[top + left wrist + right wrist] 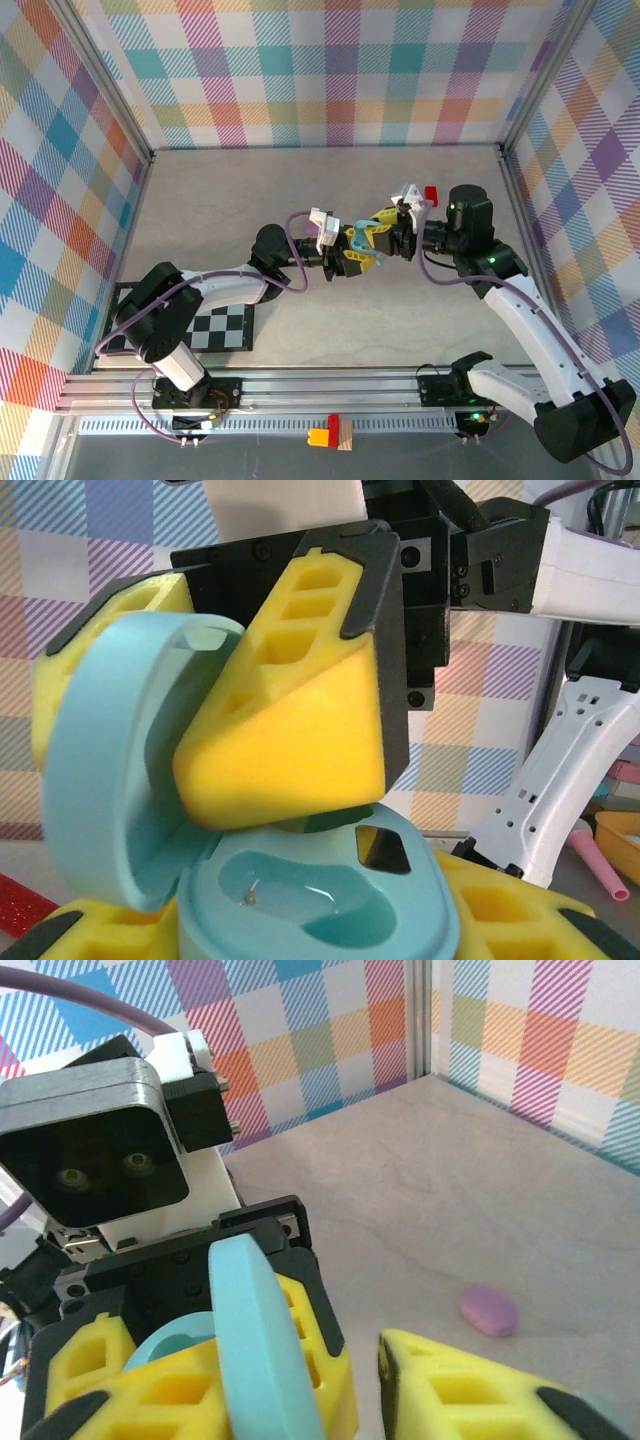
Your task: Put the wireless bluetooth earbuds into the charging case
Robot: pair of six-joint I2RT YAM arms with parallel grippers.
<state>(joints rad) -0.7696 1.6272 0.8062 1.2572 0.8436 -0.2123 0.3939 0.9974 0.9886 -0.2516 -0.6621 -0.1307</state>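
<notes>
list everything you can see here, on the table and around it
charging case: 1, light blue, lid up, held mid-table
oval piece: 1, purple, lying on the table; bud or case, cannot tell
block: 1, red, by the right gripper, far side
stacked blocks: 1 cluster, red, yellow, tan, on the near rail
checkerboard: 1, black and white, near left of the table
walls: 3, pastel plaid, around the table
left gripper: 1, yellow fingers, shut on the charging case
right gripper: 1, yellow fingers, open either side of the lid
</notes>
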